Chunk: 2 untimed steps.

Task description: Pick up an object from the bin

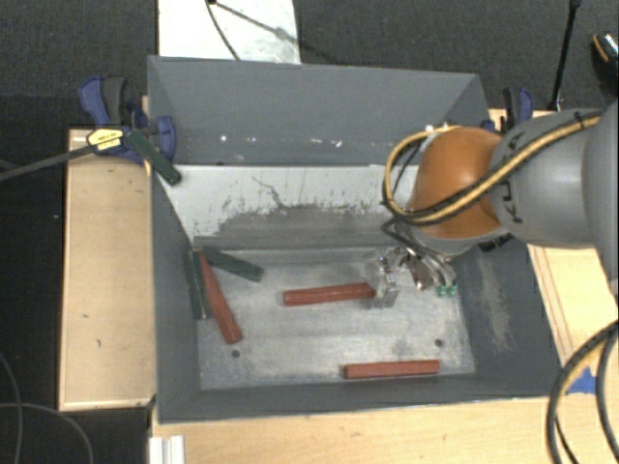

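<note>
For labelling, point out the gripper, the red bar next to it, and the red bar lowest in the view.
gripper (389,288), camera view, its lower tip.
middle red bar (324,297), camera view, mid-length.
lower red bar (391,368), camera view, mid-length.

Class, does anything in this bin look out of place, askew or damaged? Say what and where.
Nothing looks damaged. By the bin's left wall, a red-brown bar and two dark green bars lie askew, overlapping in a jumble; the other two red-brown bars lie apart, roughly level.
</note>
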Available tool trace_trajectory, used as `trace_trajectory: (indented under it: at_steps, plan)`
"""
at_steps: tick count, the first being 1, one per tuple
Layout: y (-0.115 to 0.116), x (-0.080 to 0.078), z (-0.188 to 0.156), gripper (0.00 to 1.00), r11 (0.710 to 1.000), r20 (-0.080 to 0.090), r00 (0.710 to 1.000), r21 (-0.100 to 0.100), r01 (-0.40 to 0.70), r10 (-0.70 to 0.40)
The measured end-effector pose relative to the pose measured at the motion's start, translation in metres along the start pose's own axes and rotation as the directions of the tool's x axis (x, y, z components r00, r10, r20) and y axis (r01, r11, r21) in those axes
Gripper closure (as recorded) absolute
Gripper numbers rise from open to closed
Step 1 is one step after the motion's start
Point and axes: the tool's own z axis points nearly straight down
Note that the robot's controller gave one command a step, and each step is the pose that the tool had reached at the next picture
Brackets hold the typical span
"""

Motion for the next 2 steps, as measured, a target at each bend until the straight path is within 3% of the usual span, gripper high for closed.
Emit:
trace_trajectory:
  at_steps: [1,2]
  plan:
    - [0.013,0.005,-0.091,1.00,0.999,0.008,0.999,0.000,-0.040,0.040]
    - [0.023,-0.012,-0.148,1.00,0.999,0.008,0.999,0.001,-0.037,0.037]
